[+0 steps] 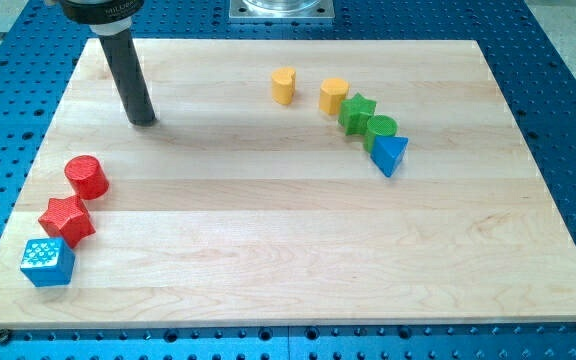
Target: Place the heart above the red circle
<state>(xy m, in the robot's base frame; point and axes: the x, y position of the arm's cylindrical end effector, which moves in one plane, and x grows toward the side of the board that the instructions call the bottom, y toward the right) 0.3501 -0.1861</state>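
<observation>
The red circle [87, 177] is a short red cylinder near the view's left edge. Two yellow blocks lie at the view's top centre. The left one [284, 86] looks like the heart. The right one [333, 95] has a shape I cannot make out. My tip [144, 121] rests on the board at the view's upper left. It is above and to the right of the red circle and well to the left of the yellow blocks. It touches no block.
A red star [66, 220] and a blue cube [47, 262] lie just below the red circle. A green star [358, 110], a green circle [382, 128] and a blue triangle [390, 154] trail down-right from the right yellow block. The wooden board [288, 250] lies on a blue perforated table.
</observation>
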